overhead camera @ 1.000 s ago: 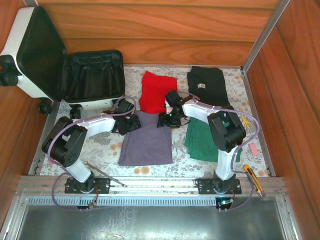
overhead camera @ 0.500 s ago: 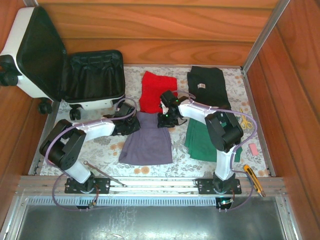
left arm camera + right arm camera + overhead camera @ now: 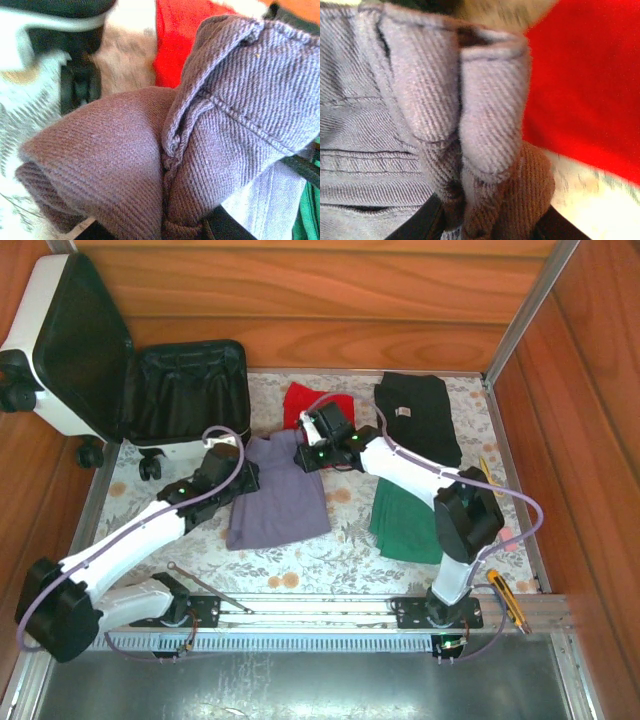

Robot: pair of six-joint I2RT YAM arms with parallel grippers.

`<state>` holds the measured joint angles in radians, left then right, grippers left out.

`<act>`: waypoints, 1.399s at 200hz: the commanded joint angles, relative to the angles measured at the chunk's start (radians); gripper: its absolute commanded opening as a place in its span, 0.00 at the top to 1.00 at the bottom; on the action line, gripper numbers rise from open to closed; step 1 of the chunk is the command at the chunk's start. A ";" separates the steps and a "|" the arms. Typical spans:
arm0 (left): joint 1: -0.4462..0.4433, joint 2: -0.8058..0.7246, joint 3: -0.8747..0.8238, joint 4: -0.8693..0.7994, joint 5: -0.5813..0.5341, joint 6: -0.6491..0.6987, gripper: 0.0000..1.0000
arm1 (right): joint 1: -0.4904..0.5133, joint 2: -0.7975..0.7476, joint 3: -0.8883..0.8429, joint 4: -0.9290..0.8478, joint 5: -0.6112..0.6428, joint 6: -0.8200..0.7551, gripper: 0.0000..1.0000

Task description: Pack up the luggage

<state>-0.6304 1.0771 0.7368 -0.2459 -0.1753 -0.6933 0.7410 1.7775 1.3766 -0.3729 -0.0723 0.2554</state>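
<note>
top external: the luggage [image 3: 190, 390] is seen open at the far left of the table [image 3: 350, 560]. its black-lined tray lies flat, long axis along the back wall, and its white lid is propped against the wooden wall [image 3: 300, 300]. it lies beyond and to the left of both grippers. the left gripper [image 3: 243, 472] is much the nearer, just short of the tray's near rim. a purple twill garment [image 3: 280, 505] is held at its far corners by the left gripper and the right gripper [image 3: 312, 450], its long axis running near to far. a red garment [image 3: 325, 405] lies just beyond.

left wrist: a thick bunched fold of the purple cloth is clamped in the jaws. a blurred white edge with black trim, judged to be the luggage, is seen at upper left.

right wrist: a narrow fold of the same cloth is pinched tight, with red cloth to the right.
</note>
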 commanded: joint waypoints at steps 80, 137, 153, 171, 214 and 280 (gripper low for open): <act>0.241 -0.082 0.187 -0.145 -0.118 0.309 1.00 | -0.009 0.117 0.195 0.482 -0.009 -0.059 1.00; 0.403 -0.006 0.354 -0.181 -0.071 0.411 1.00 | -0.009 0.266 0.384 0.623 -0.080 -0.070 1.00; 0.431 0.028 0.391 -0.181 -0.067 0.448 1.00 | -0.009 0.300 0.415 0.682 -0.087 -0.084 1.00; 0.458 0.073 0.433 -0.181 -0.074 0.497 1.00 | -0.009 0.345 0.460 0.740 -0.089 -0.104 1.00; 0.524 0.139 0.494 -0.149 -0.092 0.612 1.00 | -0.008 0.475 0.591 0.888 -0.094 -0.168 1.00; 0.632 0.218 0.495 0.098 -0.020 0.670 1.00 | -0.005 0.731 0.939 0.998 -0.138 -0.206 1.00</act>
<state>-0.0299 1.2720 1.2072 -0.2584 -0.1604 -0.0895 0.7708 2.4622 2.1853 0.4702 -0.2680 0.0761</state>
